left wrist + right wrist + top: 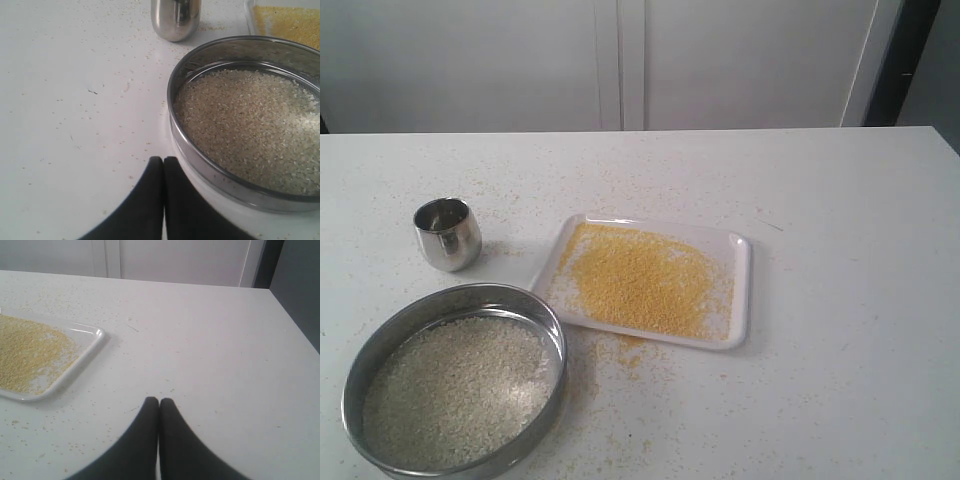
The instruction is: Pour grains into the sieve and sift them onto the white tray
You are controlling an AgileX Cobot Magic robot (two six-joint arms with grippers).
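1. Exterior view: neither tool shows here. The sieve (470, 296) sits on the surface (840, 220) beside the white tray (745, 290), not over it. It holds the rice-like grains (455, 390), while the yellow granules (640, 280) lie spread in the tray. Some granules are strewn between the two. If fine ones are left in the mesh, any shake here would drop them on the surface. The steel cup (448, 234) stands upright and looks empty.
2. Left wrist view: my left tool (163, 162) is pinched together and holds nothing, just beside the sieve's wall. Pushing forward like this would shove the sieve, not grip it. A lopsided lift could spill rice.
3. Right wrist view: my right tool (159, 402) is also closed and empty, near the tray's corner. A careless sweep could knock the low rim and scatter granules.
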